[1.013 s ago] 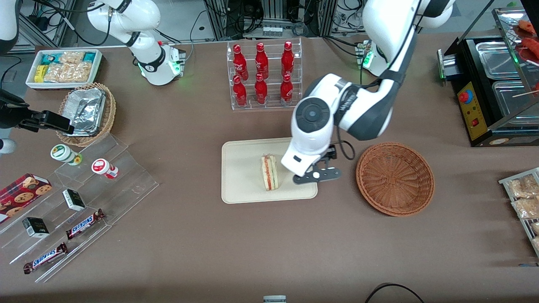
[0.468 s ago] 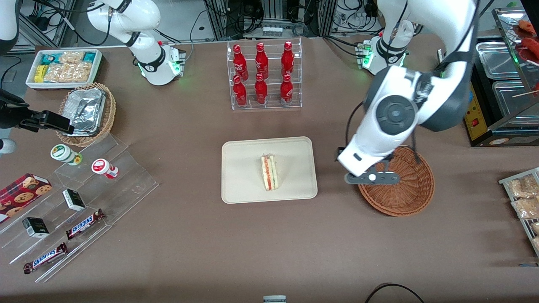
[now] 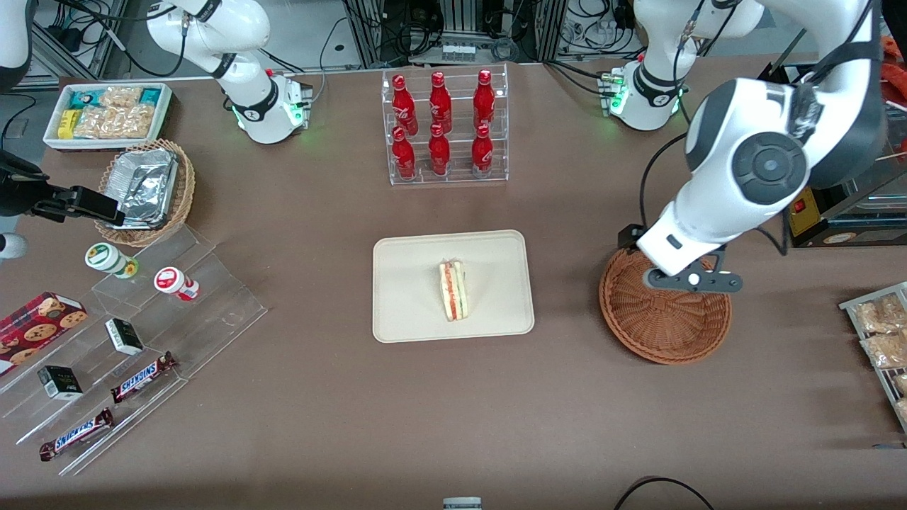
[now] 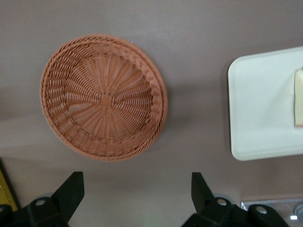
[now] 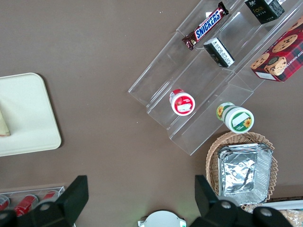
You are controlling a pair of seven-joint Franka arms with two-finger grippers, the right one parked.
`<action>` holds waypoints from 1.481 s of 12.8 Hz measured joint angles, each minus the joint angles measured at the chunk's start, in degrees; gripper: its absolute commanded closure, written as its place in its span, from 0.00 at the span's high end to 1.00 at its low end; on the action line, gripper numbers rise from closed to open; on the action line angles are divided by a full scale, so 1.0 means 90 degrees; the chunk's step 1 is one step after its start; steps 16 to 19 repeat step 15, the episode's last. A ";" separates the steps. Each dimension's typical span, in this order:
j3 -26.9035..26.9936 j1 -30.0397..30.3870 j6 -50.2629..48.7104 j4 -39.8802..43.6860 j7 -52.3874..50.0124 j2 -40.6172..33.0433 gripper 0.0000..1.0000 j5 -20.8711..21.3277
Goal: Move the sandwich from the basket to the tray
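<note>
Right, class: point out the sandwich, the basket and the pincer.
sandwich (image 3: 453,290), front view, striped cut edge
basket (image 4: 102,99), left wrist view, woven centre
pincer (image 4: 137,194), left wrist view, midway between its open fingertips, above the table beside the basket

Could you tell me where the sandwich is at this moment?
The sandwich lies on the tray, mid-table; the open gripper hangs over the empty basket.
</note>
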 measured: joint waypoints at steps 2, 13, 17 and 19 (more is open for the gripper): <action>-0.0485 0.0548 -0.0284 -0.0008 0.0057 -0.0189 1.00 0.0000; -0.0984 0.1947 -0.1590 0.0049 0.1074 -0.1095 1.00 0.0001; -0.0835 0.1950 -0.1662 0.0085 0.1074 -0.1161 1.00 0.0001; -0.0835 0.1950 -0.1662 0.0085 0.1074 -0.1161 1.00 0.0001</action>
